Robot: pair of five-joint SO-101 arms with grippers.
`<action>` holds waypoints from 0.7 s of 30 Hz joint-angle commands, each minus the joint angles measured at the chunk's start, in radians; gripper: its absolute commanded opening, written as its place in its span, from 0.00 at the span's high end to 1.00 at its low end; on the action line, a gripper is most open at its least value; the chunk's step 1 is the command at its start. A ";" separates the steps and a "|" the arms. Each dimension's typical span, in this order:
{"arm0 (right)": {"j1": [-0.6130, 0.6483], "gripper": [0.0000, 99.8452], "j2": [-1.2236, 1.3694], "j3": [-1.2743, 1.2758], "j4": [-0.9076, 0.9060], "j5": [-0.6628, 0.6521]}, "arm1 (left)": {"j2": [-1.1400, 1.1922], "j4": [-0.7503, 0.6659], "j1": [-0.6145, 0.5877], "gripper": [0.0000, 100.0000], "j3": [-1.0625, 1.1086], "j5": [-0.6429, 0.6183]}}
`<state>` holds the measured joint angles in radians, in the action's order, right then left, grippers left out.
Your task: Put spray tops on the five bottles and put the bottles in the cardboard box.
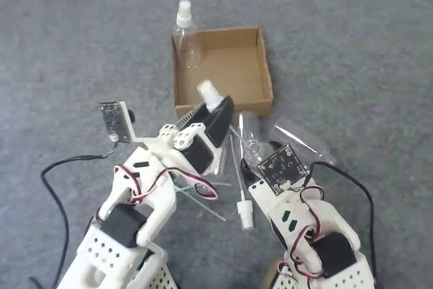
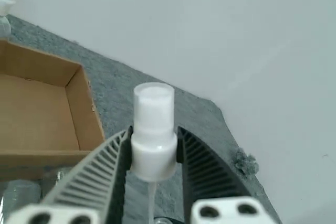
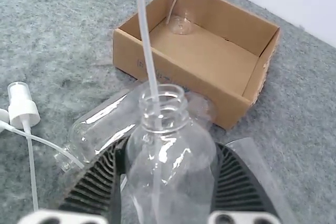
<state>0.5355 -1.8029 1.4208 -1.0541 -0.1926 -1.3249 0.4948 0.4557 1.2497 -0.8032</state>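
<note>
My left gripper (image 2: pixel 152 153) is shut on a white spray top (image 2: pixel 153 129), held up near the front of the cardboard box (image 1: pixel 254 65). Its thin dip tube (image 3: pixel 147 51) hangs into the neck of a clear bottle (image 3: pixel 168 150). That bottle stands upright in my right gripper (image 3: pixel 168 187), which is shut on it. From above, the spray top (image 1: pixel 209 93) is over the box's front wall and the held bottle (image 1: pixel 252 144) sits just in front of the box. A capped bottle (image 1: pixel 185 32) stands in the box's far left corner.
A loose spray top (image 1: pixel 245 212) with its tube lies on the grey carpet between the arms, with more tubes (image 1: pixel 203 201) beside it. Bare clear bottles (image 1: pixel 301 141) lie near the right arm and beside the held bottle (image 3: pixel 100 124). A white wall runs along the far edge.
</note>
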 commanded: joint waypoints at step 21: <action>-0.001 0.92 -0.013 -0.005 0.025 -0.014 | -0.023 0.002 0.160 0.99 0.056 0.084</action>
<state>0.5386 -1.8029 1.4208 -1.0541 -0.1941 -1.3249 0.4948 0.6076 1.3203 -0.7449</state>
